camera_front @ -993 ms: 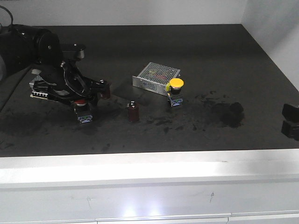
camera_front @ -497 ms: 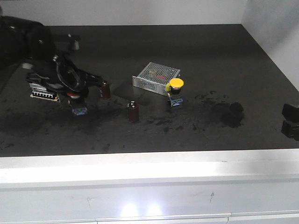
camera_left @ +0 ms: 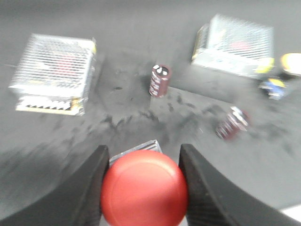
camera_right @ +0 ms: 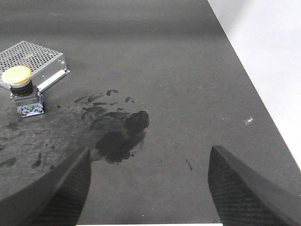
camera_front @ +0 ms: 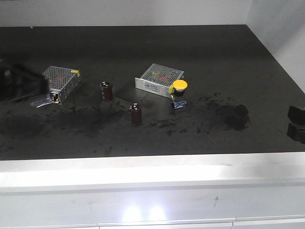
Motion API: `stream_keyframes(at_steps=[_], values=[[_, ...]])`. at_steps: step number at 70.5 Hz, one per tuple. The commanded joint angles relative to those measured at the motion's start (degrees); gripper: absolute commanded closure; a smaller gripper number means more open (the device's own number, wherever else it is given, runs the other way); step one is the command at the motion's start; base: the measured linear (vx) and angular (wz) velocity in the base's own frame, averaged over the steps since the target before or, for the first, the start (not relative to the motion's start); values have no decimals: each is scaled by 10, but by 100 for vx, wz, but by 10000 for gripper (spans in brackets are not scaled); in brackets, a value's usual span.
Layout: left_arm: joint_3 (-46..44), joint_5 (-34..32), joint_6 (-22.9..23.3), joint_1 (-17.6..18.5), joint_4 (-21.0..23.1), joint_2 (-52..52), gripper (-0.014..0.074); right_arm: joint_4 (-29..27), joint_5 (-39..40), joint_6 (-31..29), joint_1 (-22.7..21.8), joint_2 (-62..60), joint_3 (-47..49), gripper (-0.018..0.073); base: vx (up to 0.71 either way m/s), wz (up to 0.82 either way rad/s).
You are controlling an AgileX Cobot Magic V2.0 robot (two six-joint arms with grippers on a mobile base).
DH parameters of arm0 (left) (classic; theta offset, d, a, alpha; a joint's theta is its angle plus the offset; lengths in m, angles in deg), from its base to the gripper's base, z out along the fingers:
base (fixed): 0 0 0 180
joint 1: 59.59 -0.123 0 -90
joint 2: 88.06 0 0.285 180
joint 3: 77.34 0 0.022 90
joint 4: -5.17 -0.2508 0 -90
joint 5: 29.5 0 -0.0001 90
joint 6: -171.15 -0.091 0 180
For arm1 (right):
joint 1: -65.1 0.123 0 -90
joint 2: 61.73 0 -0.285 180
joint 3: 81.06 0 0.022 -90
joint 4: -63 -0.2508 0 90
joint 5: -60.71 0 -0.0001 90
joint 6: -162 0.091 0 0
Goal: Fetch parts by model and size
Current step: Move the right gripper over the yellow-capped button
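Observation:
My left gripper (camera_left: 142, 157) is shut on the red mushroom-cap switch (camera_left: 143, 188) and holds it above the dark table. In the front view only a dark blur of the left arm (camera_front: 12, 82) shows at the left edge, and the red switch is not visible there. The yellow-capped switch (camera_front: 179, 93) stands upright beside the middle mesh box; it also shows in the right wrist view (camera_right: 21, 90). My right gripper (camera_right: 150, 157) is open and empty, high over the table's right front; in the front view its fingertips (camera_front: 295, 114) show at the right edge.
Two silver mesh-topped boxes lie on the table, one at the left (camera_front: 61, 79) and one in the middle (camera_front: 159, 78). Two dark red capacitors (camera_front: 106, 90) (camera_front: 136, 114) stand between them. A dark smudge (camera_front: 236, 117) marks the table. A white wall (camera_right: 263, 56) borders the right side.
My left arm has pulled back to the left and up with the red switch, almost leaving the front view and uncovering the left mesh box. The right gripper has not moved.

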Motion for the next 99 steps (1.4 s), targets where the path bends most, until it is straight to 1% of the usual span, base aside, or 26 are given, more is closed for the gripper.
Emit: stream_keyframes(at_steps=[1, 8, 17, 22, 30, 39, 44, 48, 54, 59, 67, 78, 86, 87, 95, 99], values=[[42, -70, -12, 2, -5, 95, 603, 2, 44, -5, -3, -1, 20, 52, 0, 0], [115, -92, -29, 2, -4, 190, 603, 2, 44, -5, -3, -1, 20, 52, 0, 0], [193, -85, -45, 2, -4, 317, 603, 0, 46, -5, -3, -1, 20, 52, 0, 0], [232, -77, -45, 2, -4, 381, 603, -9, 48, 6, -3, -1, 20, 52, 0, 0], [288, -71, -45, 2, -4, 476, 603, -10, 41, -1, -3, -1, 20, 52, 0, 0], [329, -62, -46, 2, -4, 548, 603, -10, 34, -6, 1, 0, 20, 52, 0, 0], [341, -54, -52, 2, -4, 559, 603, -10, 45, -15, 21, 9, 20, 52, 0, 0], [345, -55, -56, 2, -4, 560, 603, -10, 53, -39, 55, 26, 23, 52, 0, 0], [345, -68, -56, 2, -4, 558, 603, -10, 51, -51, 94, 63, 48, 52, 0, 0], [345, -74, -56, 2, -4, 558, 603, -11, 38, -44, 124, 102, 87, 52, 0, 0], [345, -73, -56, 2, -4, 558, 603, -11, -5, -40, 157, 177, 181, 52, 0, 0], [345, -73, -56, 2, -4, 558, 603, -10, -97, -44, 191, 289, 334, 52, 0, 0], [345, -73, -56, 2, -4, 558, 603, -14, -171, -42, 193, 374, 451, 52, 0, 0], [345, -73, -56, 2, -4, 558, 603, -14, -171, -42, 193, 379, 464, 52, 0, 0], [345, -73, -56, 2, -4, 558, 603, -14, -242, -42, 192, 454, 560, 52, 0, 0], [345, -73, -56, 2, -4, 558, 603, -15, -263, -42, 192, 485, 603, 52, 0, 0]])
